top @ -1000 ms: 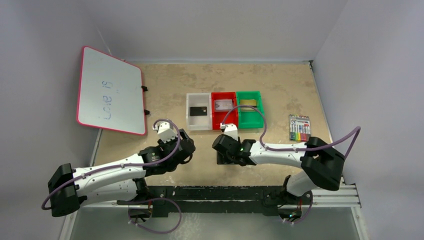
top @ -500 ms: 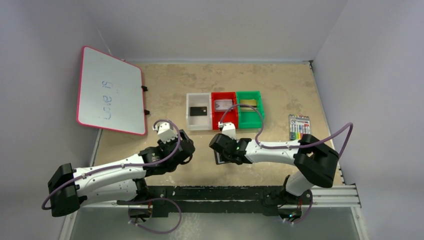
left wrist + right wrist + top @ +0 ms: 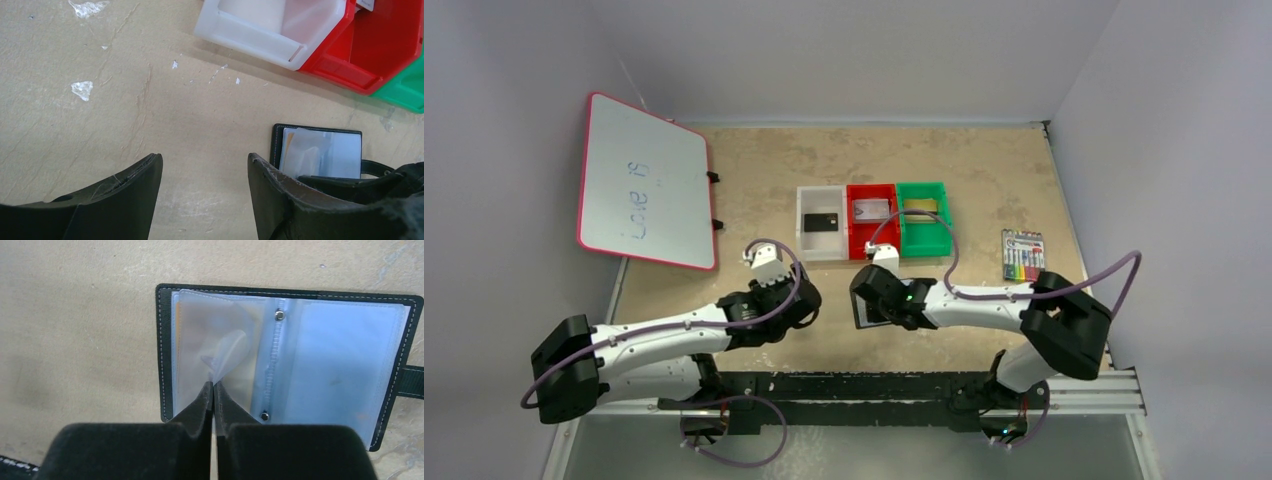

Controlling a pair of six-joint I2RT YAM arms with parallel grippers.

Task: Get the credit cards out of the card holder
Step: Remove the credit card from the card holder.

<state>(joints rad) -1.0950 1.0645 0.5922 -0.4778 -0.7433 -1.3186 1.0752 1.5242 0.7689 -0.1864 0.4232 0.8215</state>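
Right end effector (image 3: 213, 384) snapped closed, maybe on card holder (image 3: 340, 355) | left end effector (image 3: 205, 159) open

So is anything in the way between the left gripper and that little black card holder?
Nothing visible: only bare table lies between the open left gripper and the card holder. The right gripper is on it, shut on one clear sleeve.

— Bins?
— Three in a row, walls touching, mid-table (image 3: 984, 180): white bin (image 3: 821, 252), red bin (image 3: 873, 250), green bin (image 3: 923, 244), left to right.
— Other items?
— Red-framed whiteboard (image 3: 644, 182) at the left edge, blue writing on it. Marker pack (image 3: 1023, 255) by the right edge, well apart from the bins.
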